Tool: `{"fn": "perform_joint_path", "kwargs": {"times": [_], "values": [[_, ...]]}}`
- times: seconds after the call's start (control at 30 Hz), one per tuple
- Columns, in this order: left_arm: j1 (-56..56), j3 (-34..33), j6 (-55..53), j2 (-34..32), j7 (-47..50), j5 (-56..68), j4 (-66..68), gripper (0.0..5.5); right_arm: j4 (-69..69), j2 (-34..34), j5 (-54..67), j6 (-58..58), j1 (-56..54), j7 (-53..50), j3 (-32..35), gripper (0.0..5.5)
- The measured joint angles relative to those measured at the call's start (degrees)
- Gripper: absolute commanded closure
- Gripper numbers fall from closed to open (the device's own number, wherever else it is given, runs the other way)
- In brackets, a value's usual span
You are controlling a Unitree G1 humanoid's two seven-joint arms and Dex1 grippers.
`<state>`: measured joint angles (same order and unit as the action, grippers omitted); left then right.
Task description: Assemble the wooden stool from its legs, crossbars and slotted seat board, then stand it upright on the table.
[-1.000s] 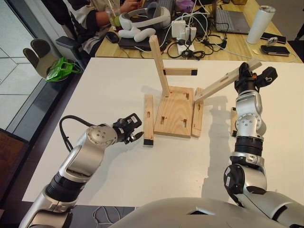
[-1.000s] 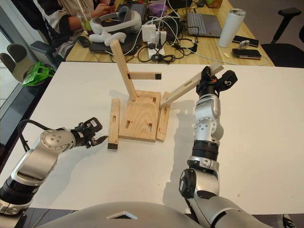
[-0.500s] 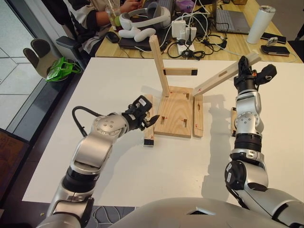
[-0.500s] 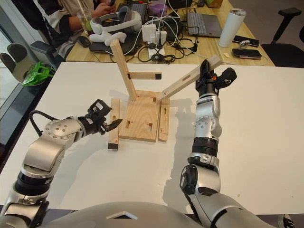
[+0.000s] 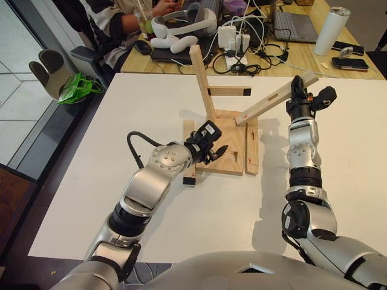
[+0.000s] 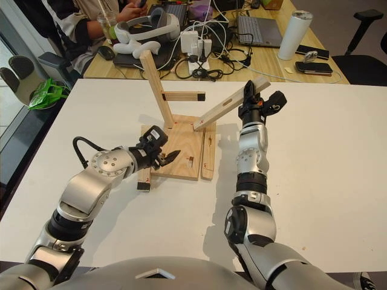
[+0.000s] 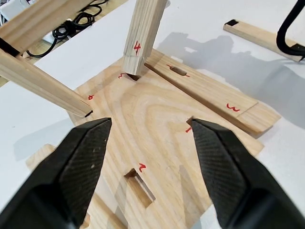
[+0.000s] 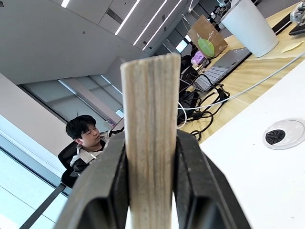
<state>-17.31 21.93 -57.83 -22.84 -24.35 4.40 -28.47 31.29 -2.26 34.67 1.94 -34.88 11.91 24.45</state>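
Note:
The slotted seat board (image 5: 225,142) lies flat on the white table. One leg (image 5: 202,81) stands in its far left slot, with a crossbar (image 5: 228,92) sticking out to the right. My right gripper (image 5: 296,90) is shut on a second leg (image 5: 272,99). That leg slants down to the left, its low end at the board's far right corner. In the right wrist view the fingers (image 8: 107,191) clamp this leg (image 8: 151,138). My left gripper (image 5: 216,149) hangs open just above the board's left half (image 7: 157,124), holding nothing.
One loose leg (image 5: 252,148) lies along the board's right edge, another (image 5: 189,154) along its left edge, partly under my left arm. A short piece (image 7: 257,34) lies farther off. Behind the table a desk holds cables, a headset and a tumbler (image 5: 332,27).
My left arm swung from the table's left side to over the seat board, gripper still open. My right gripper carried its leg leftward, bringing the low end to the board's far right corner.

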Motion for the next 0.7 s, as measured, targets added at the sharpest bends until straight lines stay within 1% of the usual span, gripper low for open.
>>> {"fn": "perform_joint_path", "kwargs": {"times": [0.3, 0.53, 0.7], "values": [[-0.38, -1.23, 0.0, -0.9, 0.51, -0.01, 0.49, 2.41, -2.49, -0.23, -6.24, 2.08, 0.57, -0.94, -4.84, 4.51], [-1.13, -1.62, 0.05, -1.18, 0.65, -0.19, 0.66, 2.41, -3.26, -0.66, -7.71, 3.41, 1.2, -1.37, -6.25, 4.51], [-1.25, -1.75, 0.19, -1.4, 1.2, -0.41, 1.11, 2.41, -3.69, -0.52, -11.63, 4.73, 1.19, -1.27, -9.82, 4.51]]}}
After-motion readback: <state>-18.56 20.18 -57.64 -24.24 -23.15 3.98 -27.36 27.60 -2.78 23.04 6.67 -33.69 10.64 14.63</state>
